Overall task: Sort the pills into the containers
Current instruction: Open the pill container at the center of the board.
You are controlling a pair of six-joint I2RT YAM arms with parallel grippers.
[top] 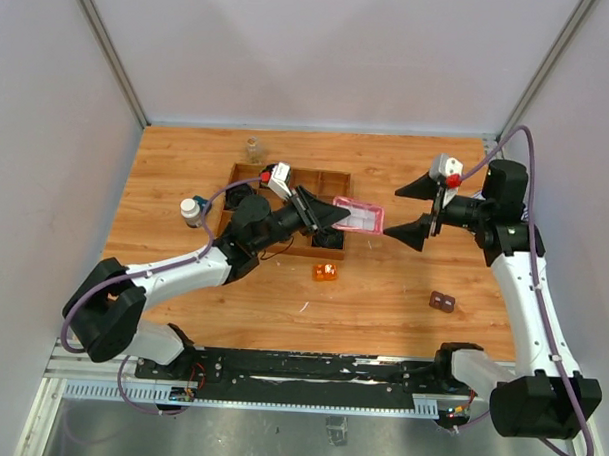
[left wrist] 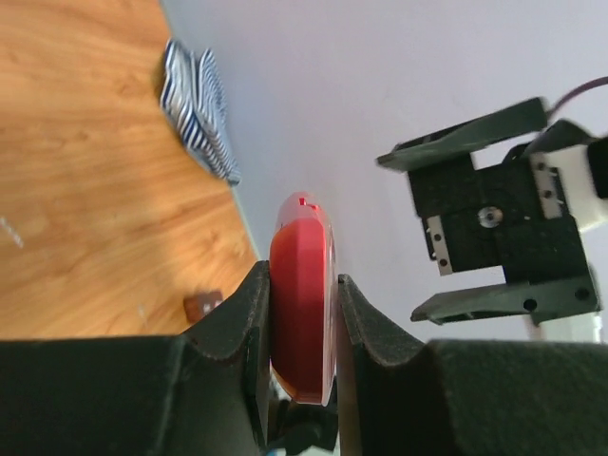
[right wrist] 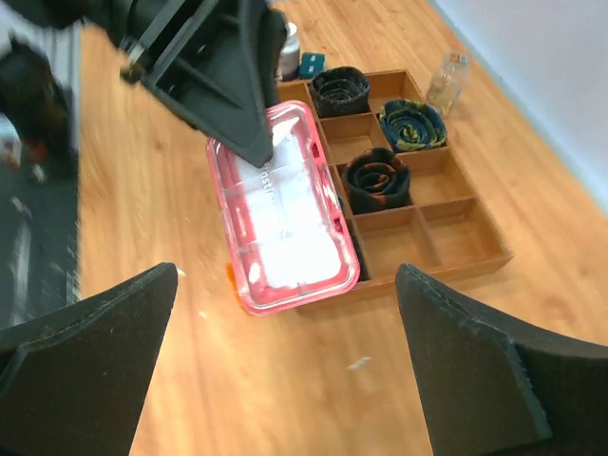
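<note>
1. The table (top: 231, 316) carries the wooden tray (top: 331, 179).
2. Left fingers (top: 330, 217) clench the pink box (top: 360, 216) by its 9 o'clock end, above the tray's 4 o'clock corner.
3. Right fingers (top: 393, 213) are spread wide, released, at the box's 3 o'clock.
4. The white bottle (top: 191, 210) stands at the tray's 9 o'clock.
5. The clear vial (top: 253, 149) stands at the tray's 11 o'clock.

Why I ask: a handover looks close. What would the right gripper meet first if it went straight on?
Likely the pink box, clamped by the left gripper: the open right gripper points at its free end, though depth is unclear.
</note>
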